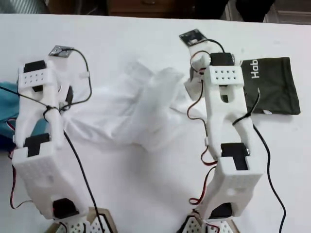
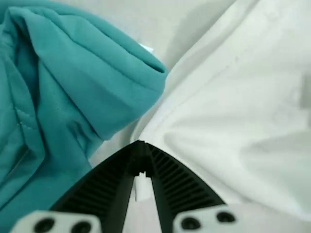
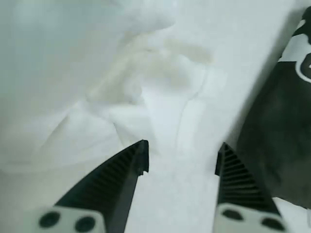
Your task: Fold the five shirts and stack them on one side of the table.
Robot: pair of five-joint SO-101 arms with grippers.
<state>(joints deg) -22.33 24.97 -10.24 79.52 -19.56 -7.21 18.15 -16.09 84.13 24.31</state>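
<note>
A crumpled white shirt [image 1: 141,111] lies spread across the middle of the table. My left gripper [image 1: 65,99] is at its left edge, beside a bunched teal shirt [image 1: 6,97]. In the left wrist view the gripper [image 2: 141,148] is shut, with the hem of the white shirt [image 2: 233,111] pinched at its tips and the teal shirt [image 2: 58,97] close alongside. My right gripper [image 1: 194,82] hovers open over the white shirt's right edge. The right wrist view shows this gripper [image 3: 182,158] open above white cloth [image 3: 121,73], next to a folded dark shirt [image 3: 277,136].
The folded dark shirt [image 1: 272,85] with white print lies flat at the right side of the white table [image 1: 146,34]. The teal shirt runs off the table's left edge. Cables trail from both arms over the cloth.
</note>
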